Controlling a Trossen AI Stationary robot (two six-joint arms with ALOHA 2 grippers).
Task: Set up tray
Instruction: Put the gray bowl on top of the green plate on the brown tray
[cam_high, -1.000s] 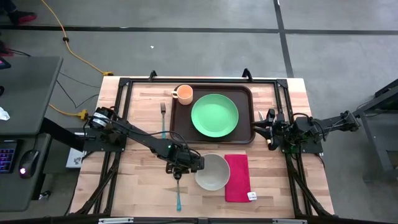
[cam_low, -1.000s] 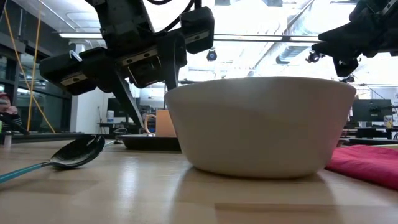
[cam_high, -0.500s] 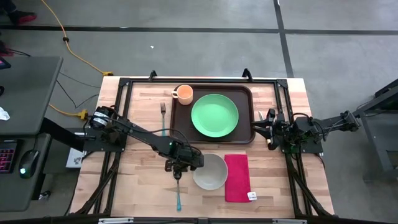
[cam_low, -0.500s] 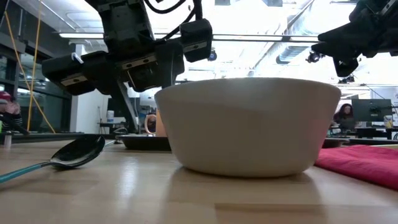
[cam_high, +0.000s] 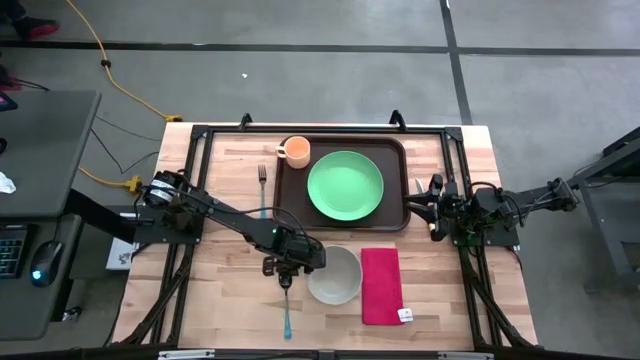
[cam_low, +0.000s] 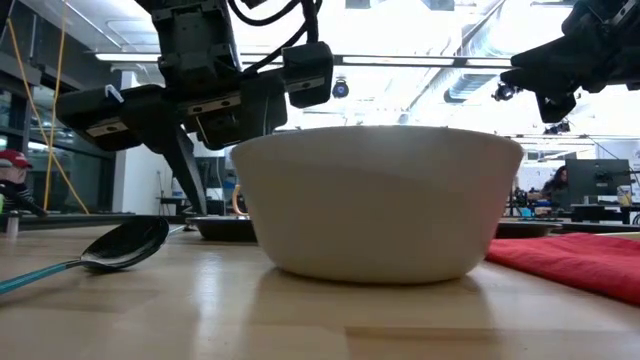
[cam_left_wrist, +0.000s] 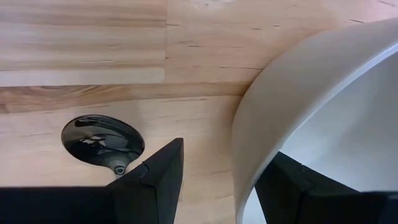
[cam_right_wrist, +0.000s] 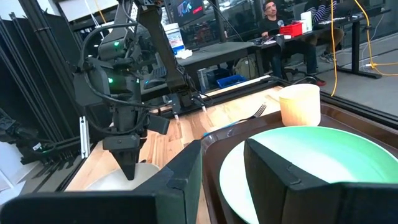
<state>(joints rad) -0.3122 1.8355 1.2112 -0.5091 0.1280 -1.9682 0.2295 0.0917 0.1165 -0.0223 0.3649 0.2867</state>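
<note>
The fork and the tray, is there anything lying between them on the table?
No. In the high view the fork lies just left of the tray, with only a narrow strip of bare wooden table between them.

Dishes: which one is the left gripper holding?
The white bowl, off the tray beside the red napkin: the left gripper straddles its rim. The green plate and orange cup sit untouched on the tray.

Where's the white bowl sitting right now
In the high view, the white bowl sits on the table's near half, just below the tray, between the left gripper straddling its rim and the red cloth.
</note>
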